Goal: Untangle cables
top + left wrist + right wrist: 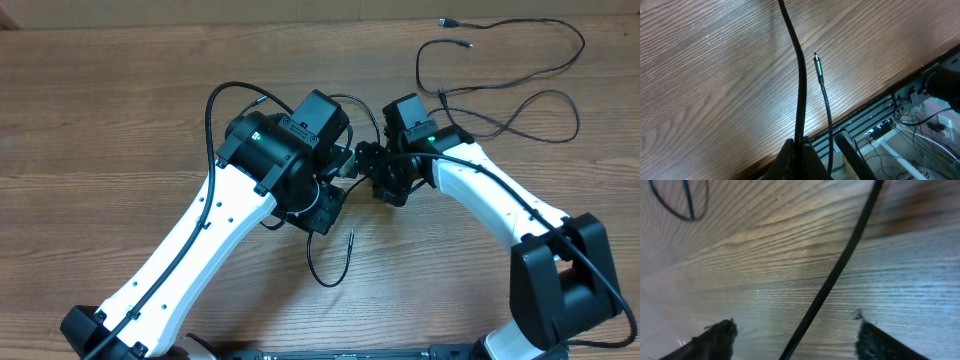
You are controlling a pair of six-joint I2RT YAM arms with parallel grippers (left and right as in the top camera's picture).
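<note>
Cables (pixel 801 75): one strand clenched in left claw (pixel 800 146), running up over table (pixel 100 120); free plug end (pixel 817 64) just beside it. Right claw (pixel 795 328) released, fingers apart either side of same strand (pixel 840 270), not gripping it. Overhead: long strand (pixel 497 126) lies in loose loops far right, looks mostly freed. Claws meet mid-table; any remaining crossing is hidden under wrists, can't tell. My read: roughly halfway, strands near claws not yet pulled apart.
</note>
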